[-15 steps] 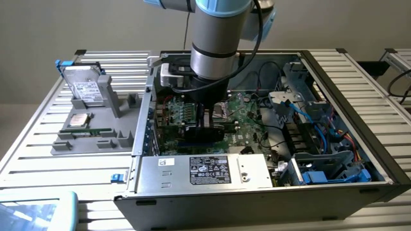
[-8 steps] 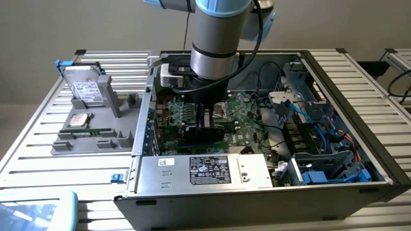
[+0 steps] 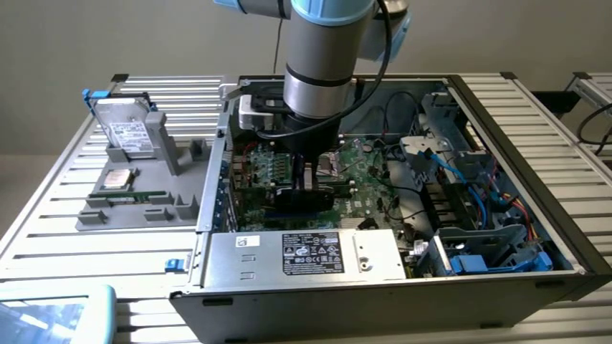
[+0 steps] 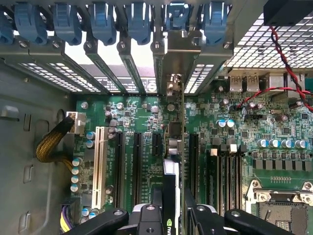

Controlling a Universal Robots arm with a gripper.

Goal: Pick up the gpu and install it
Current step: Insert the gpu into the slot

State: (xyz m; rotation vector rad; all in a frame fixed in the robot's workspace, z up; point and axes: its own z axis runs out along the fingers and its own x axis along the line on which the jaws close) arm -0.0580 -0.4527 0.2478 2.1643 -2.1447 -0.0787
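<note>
Gripper (image 4: 171,215) jaws stand narrow, clamped on the gpu (image 4: 171,174), which sits edge-on between them, low over the motherboard (image 4: 127,112) inside the computer case (image 3: 497,236). The card's long axis parallels the expansion slots (image 4: 138,161), bracket end toward the rear openings. Seating cannot be confirmed.

Silver hard drive (image 3: 131,132) (upright), grey holder (image 3: 93,218), slatted table (image 3: 48,244)
</note>
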